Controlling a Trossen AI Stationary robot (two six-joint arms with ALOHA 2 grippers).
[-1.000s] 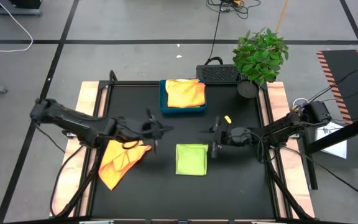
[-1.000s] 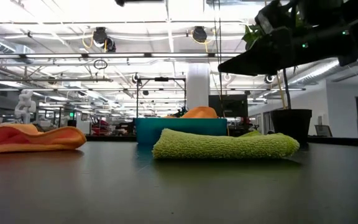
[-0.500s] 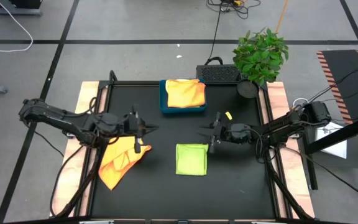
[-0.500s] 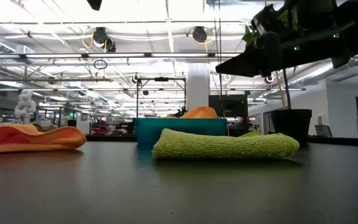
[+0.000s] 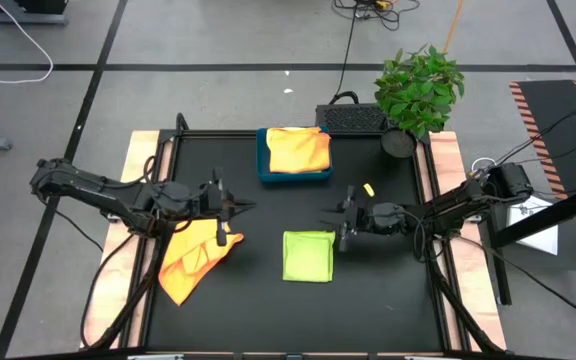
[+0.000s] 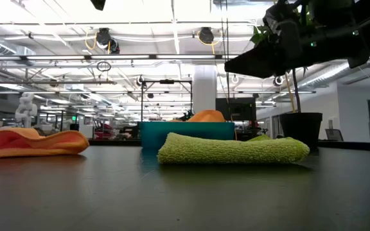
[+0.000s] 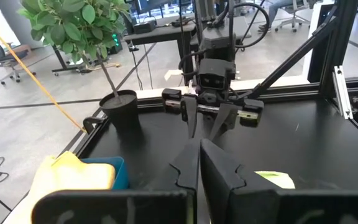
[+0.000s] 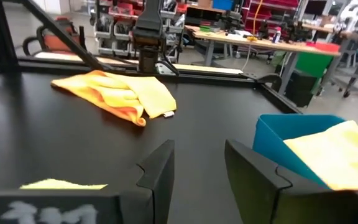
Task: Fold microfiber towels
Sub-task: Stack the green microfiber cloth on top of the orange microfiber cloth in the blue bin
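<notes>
the left gripper [image 5: 236,207] hangs above the table's left half with its two fingers [image 7: 188,168] pressed together and nothing between them, pointing toward the centre just past the upper edge of the orange towel [image 5: 193,257]. the right gripper [image 5: 333,217] faces it from the other side, its fingers [image 8: 159,171] standing apart with a clear gap and empty, just beside the upper right corner of the lime green towel [image 5: 308,255].

the lime green towel lies folded into a neat, flat square near the middle of the black table [image 5: 388,290]; from table height it reads as a thick, nubbly roll [image 6: 233,149] with rounded ends. the orange towel is unfolded and rumpled, spread on a slant at the left, with one loose corner turned over and a small white tag at its edge in the right wrist view [image 8: 118,92]. a yellow towel [image 5: 298,149] sits folded in the blue tray [image 5: 264,172] at the table's far edge, overhanging most of it.

in the low view the tray hides all but the top hump of the yellow towel [image 6: 205,116], and the orange towel is cut off at the picture's left edge. the right gripper's dark underside shows there, high at the right, and the tip of the left gripper at the top edge, left of centre. the left wrist view shows only a sliver of the lime green towel [image 7: 272,179] behind that arm's own fingers.
</notes>
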